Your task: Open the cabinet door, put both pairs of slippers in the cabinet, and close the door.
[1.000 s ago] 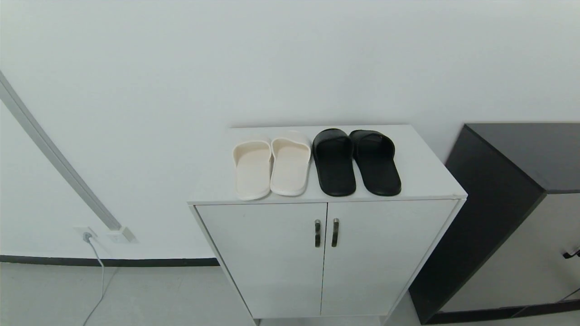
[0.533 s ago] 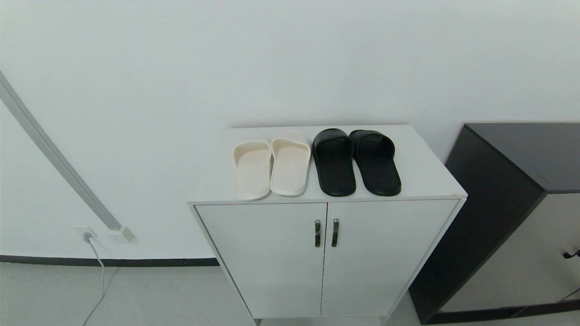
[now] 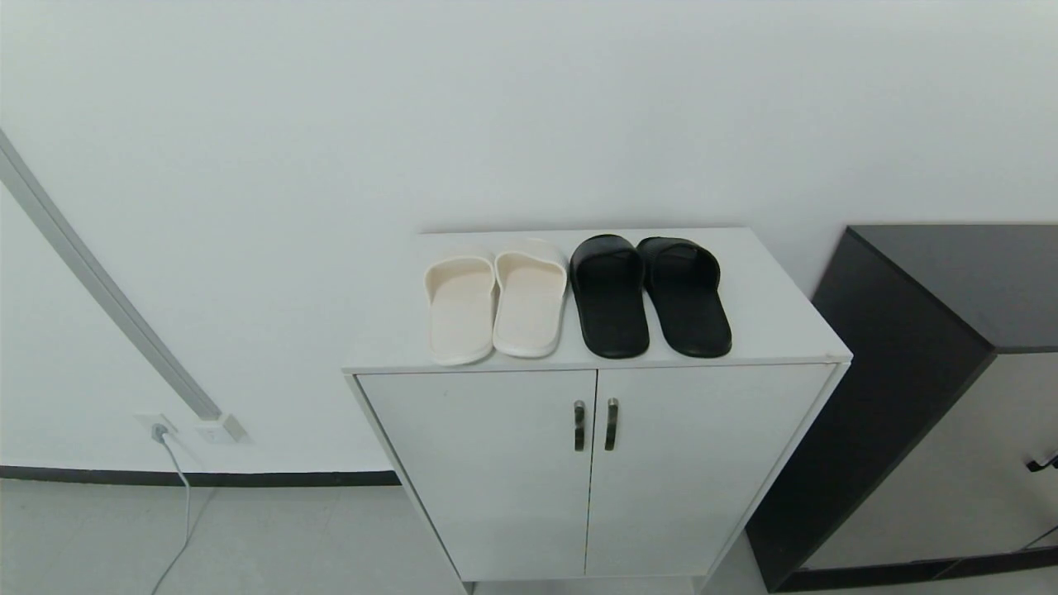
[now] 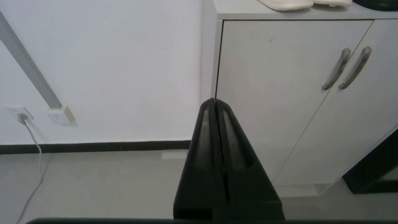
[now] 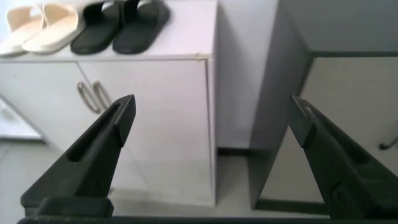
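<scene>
Doors [image 3: 479,463] shut; slippers [image 3: 529,302] on top.
Left gripper [image 4: 215,106] closed, right gripper [image 5: 212,109] open wide. Handles [image 3: 593,425], lower centre, sit just beside each other; catching both would likely jam doors.

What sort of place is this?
Probably an entryway, or a room staged as one: a white cabinet against a bare wall, cream slippers and black slippers on top, a wall socket near the floor.

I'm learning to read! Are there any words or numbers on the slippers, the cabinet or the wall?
No text can be read here.
The white slippers, black slippers, cabinet and wall show no letters, numbers or signs.
The socket is too small to tell.
</scene>
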Robot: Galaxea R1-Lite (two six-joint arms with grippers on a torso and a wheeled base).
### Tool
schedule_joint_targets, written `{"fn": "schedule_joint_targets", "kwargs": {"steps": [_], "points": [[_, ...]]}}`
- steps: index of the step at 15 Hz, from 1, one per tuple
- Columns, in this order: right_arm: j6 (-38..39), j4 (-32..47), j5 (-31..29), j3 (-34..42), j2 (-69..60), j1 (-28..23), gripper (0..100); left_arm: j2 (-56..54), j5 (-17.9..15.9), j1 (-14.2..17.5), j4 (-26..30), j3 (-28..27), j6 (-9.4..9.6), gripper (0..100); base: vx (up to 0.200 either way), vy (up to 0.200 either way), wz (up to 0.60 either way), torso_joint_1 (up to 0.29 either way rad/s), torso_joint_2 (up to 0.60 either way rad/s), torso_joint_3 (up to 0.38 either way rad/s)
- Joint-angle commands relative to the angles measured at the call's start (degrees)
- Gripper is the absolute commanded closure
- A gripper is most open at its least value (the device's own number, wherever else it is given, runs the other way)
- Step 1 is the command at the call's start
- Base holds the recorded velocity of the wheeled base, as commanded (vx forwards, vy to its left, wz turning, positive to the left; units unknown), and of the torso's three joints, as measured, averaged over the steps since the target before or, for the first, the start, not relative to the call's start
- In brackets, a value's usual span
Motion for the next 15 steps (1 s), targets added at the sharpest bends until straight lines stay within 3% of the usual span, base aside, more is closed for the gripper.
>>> {"fn": "schedule_joint_targets", "kwargs": {"steps": [1, 2, 3, 7, 12, 15], "points": [[0.3, -6.6, 0.5, -1.9, 17.9, 4.9, 0, 0.1, 0.0, 0.0, 0.0, 0.0, -0.03, 100, 0.000, 0.000, 0.00, 0.000, 0.00, 0.000], [2.3, -11.2, 0.3, -6.3, 28.1, 11.0, 0, 0.1, 0.0, 0.0, 0.0, 0.0, 0.05, 100, 0.000, 0.000, 0.00, 0.000, 0.00, 0.000], [4.2, -13.5, -0.1, -8.8, 32.4, 13.6, 0, 0.1, -0.1, 0.0, 0.0, 0.0, -0.03, 100, 0.000, 0.000, 0.00, 0.000, 0.00, 0.000], [8.7, -15.1, -1.4, -18.8, 43.1, 20.7, 0, 0.1, -0.1, 0.0, 0.0, 0.0, -0.03, 100, 0.000, 0.000, 0.00, 0.000, 0.00, 0.000], [12.1, -15.0, -18.5, -30.9, 56.4, 34.7, 0, 0.1, -0.1, 0.0, 0.0, 0.0, -0.03, 100, 0.000, 0.000, 0.00, 0.000, 0.00, 0.000], [12.3, -15.2, -28.8, -40.5, 67.5, 38.1, 0, 0.0, -0.1, 0.0, 0.0, 0.0, -0.03, 100, 0.000, 0.000, 0.00, 0.000, 0.00, 0.000]]}}
